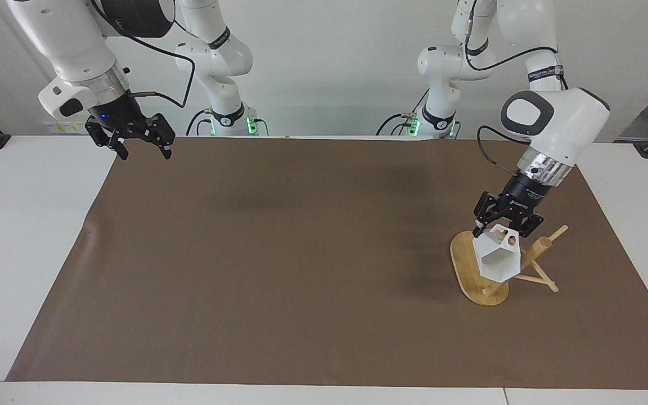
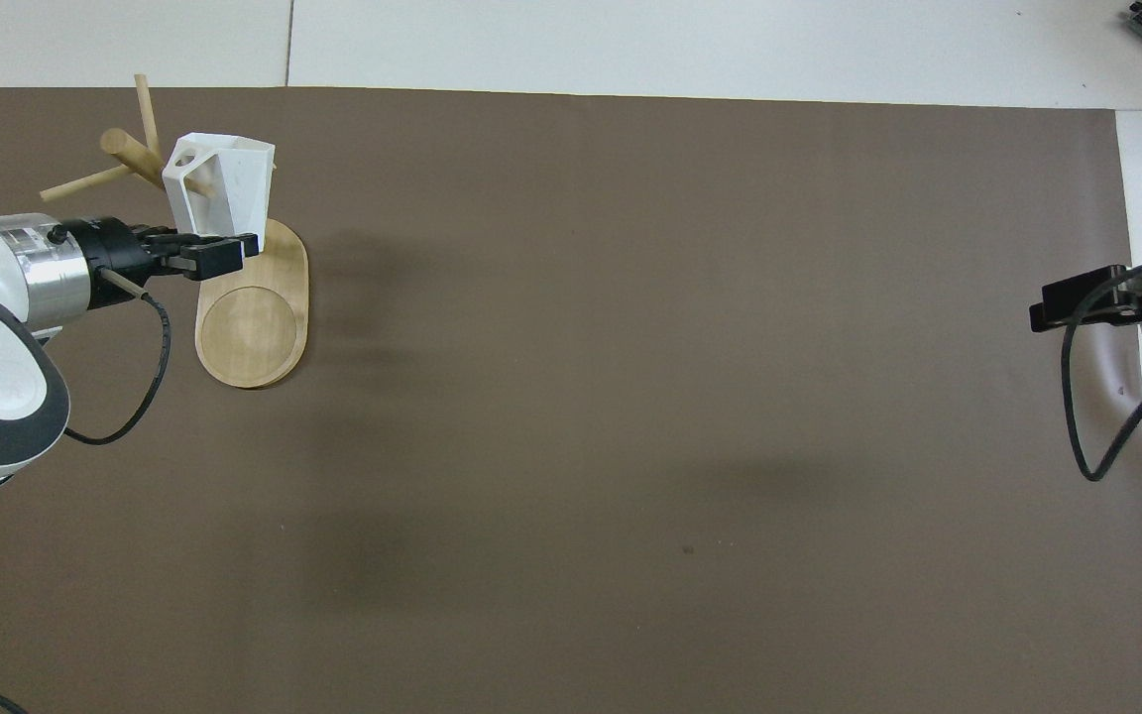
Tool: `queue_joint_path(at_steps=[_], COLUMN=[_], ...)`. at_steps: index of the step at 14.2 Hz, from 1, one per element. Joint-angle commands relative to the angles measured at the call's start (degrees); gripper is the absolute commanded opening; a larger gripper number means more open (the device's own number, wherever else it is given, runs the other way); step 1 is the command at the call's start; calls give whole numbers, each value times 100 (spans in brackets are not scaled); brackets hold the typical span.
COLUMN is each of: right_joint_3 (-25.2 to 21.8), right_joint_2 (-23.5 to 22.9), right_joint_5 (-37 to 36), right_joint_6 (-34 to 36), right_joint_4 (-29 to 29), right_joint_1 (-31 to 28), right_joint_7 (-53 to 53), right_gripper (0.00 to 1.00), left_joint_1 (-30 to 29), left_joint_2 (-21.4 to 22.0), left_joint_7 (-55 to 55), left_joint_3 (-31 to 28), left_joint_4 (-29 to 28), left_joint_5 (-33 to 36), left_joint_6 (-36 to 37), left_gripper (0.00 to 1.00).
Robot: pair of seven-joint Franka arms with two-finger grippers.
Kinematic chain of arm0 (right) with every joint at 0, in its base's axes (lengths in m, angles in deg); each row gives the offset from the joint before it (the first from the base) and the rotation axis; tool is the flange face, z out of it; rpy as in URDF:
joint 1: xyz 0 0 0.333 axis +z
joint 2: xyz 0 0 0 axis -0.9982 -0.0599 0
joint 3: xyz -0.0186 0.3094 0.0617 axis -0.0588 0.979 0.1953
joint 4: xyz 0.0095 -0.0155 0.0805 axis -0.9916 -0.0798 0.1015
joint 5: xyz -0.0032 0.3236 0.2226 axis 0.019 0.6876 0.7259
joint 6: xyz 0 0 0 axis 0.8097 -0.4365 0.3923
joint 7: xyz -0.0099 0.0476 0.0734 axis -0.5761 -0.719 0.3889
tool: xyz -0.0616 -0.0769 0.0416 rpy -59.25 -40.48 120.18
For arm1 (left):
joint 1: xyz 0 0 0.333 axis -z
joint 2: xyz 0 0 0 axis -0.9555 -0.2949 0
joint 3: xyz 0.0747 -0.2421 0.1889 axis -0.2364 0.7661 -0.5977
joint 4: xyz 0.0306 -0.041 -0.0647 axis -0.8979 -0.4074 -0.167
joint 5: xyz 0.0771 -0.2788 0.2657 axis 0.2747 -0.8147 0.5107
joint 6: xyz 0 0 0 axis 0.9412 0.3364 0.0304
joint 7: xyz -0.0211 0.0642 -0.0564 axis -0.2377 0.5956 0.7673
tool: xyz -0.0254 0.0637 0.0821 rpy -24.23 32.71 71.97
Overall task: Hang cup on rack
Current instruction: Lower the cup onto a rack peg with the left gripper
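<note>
While left gripper (image 1: 503, 224) grips, cup (image 1: 498, 259) below, over rack (image 1: 472, 271)

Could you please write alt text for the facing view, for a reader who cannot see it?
The left gripper holds a faceted white mug by its base against the pegs of a light bamboo mug tree on a brown table mat. The right gripper waits, open, over the mat's corner.

cup (image 1: 496, 257): I see it white, faceted, tipped sideways, just below left gripper (image 1: 503, 224), against rack post.
rack (image 1: 473, 274): bamboo, at the left arm's end.
</note>
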Motion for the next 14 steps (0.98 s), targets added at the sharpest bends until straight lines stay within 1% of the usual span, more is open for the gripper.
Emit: queue_joint_path(at_steps=[1,14], right_joint_3=[-133,-168], right_joint_2=[81,81], right_joint_5=[-166,-157], right_joint_6=[6,-21], right_joint_4=[-86,-94], right_joint_1=[-12,-12], right_joint_7=[40,-153], right_gripper=[100,100], left_joint_1=[-32,-137], left_joint_2=[-18,-9], left_joint_7=[-231,-188], left_joint_3=[22,21], left_joint_4=[0,-44], left_joint_5=[77,86], left_joint_6=[-113,-26], left_gripper=[0,0])
